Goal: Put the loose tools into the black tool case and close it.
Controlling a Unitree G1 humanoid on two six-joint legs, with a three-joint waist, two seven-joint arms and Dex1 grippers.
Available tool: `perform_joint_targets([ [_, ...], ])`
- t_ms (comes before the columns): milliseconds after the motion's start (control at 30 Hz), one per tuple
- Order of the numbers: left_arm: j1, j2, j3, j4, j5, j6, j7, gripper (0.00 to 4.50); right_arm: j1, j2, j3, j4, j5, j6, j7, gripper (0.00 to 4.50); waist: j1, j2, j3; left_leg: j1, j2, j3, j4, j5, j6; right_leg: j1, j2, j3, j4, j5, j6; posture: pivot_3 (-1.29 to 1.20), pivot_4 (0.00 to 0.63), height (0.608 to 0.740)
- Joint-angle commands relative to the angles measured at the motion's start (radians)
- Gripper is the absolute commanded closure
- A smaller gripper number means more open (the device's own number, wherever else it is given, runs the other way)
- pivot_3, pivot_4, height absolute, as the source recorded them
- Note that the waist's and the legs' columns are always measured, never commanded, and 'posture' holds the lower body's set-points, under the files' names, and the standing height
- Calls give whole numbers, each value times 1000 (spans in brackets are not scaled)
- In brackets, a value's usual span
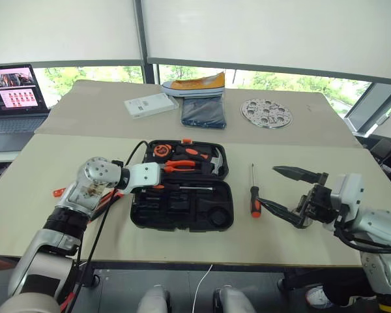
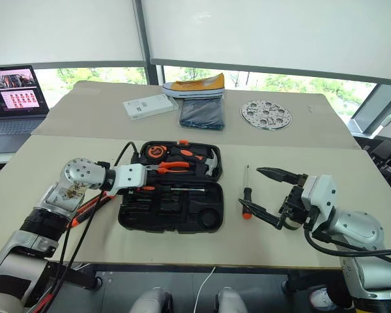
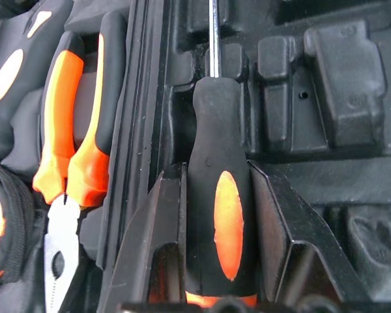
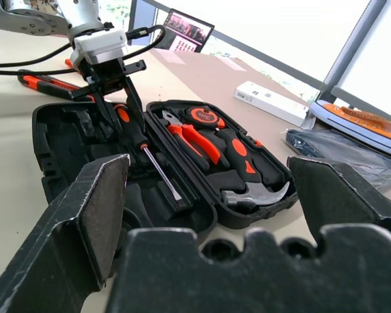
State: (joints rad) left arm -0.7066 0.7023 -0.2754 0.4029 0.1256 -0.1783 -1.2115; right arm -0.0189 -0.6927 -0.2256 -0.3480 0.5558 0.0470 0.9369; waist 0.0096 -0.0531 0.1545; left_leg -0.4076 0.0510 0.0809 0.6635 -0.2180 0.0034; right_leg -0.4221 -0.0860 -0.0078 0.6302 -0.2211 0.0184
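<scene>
Currently the left arm reaches forward and inward across the table (image 1: 39, 195), its wrist angled down over the near half of the black tool case (image 1: 181, 207). The left gripper (image 3: 216, 215) is pinched on a black-and-orange-handled screwdriver (image 3: 221, 215): one finger (image 3: 150, 241) presses each flank of the handle, and the steel shaft lies along the moulded slots of the case. The handle is smooth black plastic with an oval orange inlay.

The right arm is held level to the right of the case, gripper pointing inward. The right gripper (image 1: 288, 192) stands spread wide and holds nothing; its fingers (image 4: 85, 222) are black, matt and rough-surfaced, tapering to points.

The case lies open and flat on the table, both halves black moulded plastic with shaped recesses. The far half carries orange-handled pliers (image 1: 182, 167), a hammer (image 1: 212, 163) with a bright steel head, and a round tape measure (image 1: 160, 150).

A second black-and-orange-handled screwdriver (image 1: 254, 195) lies loose on the table between the case and the right gripper, touching neither. A black-and-orange utility knife (image 2: 88, 207) lies on the table left of the case, partly hidden under the left arm.
</scene>
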Motion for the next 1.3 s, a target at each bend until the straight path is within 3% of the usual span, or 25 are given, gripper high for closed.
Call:
perform_joint_targets([
  [33,-28,7,-3,15,50,19,53,3604,3,12,-12,-42,1,4,-23,0,0,0,0,0,0,0,0,0,0,0,0,0,0,0,0,0,150,740],
  [133,-27,-4,8,2,43,68,61,3604,2,18,-8,-54,0,11,-33,0,1,0,0,0,0,0,0,0,0,0,0,0,0,0,0,0,150,740],
  [367,-18,31,-28,27,82,-12,36,3604,7,29,-2,-58,0,10,-45,0,0,0,0,1,0,0,1,1,1,0,0,0,1,0,1,0,150,740],
  [433,-10,23,-23,21,70,-1,34,2590,11,31,1,-63,-1,10,-48,0,0,0,0,1,0,0,1,1,1,0,0,0,1,0,0,0,150,740],
  [633,-5,-21,58,9,-45,-14,57,699,30,36,10,-79,3,18,-51,0,4,4,-2,1,0,0,1,1,1,1,-1,0,1,0,2,0,150,740],
  [833,3,-77,148,-61,-225,156,31,699,55,45,2,-75,-1,6,-53,0,2,4,-2,-1,0,0,1,1,1,0,-1,0,0,1,1,0,150,740],
  [867,8,-80,152,-69,-238,187,29,1229,58,51,2,-77,-3,3,-61,0,2,4,-2,-1,0,0,1,1,1,0,-1,0,0,1,1,0,150,740],
  [900,13,-81,144,-68,-231,218,37,1380,62,64,7,-78,-19,-12,-73,0,1,4,-2,-1,0,0,1,1,1,0,-1,0,0,1,1,0,150,740],
  [1067,36,-117,114,-85,-218,338,74,3329,74,95,24,-75,-58,-42,-78,0,0,4,-2,0,-1,0,1,1,1,0,0,0,1,0,2,0,150,740],
  [1167,63,-99,52,-86,-126,341,100,4451,71,104,28,-74,-68,-46,-80,0,1,4,-2,0,-1,0,1,1,1,0,0,0,0,0,2,0,150,740],
  [1300,68,-116,39,-102,-115,393,135,4484,85,118,35,-72,-79,-59,-79,0,1,6,-3,1,-1,0,1,1,1,1,-1,0,1,0,2,0,150,740],
])
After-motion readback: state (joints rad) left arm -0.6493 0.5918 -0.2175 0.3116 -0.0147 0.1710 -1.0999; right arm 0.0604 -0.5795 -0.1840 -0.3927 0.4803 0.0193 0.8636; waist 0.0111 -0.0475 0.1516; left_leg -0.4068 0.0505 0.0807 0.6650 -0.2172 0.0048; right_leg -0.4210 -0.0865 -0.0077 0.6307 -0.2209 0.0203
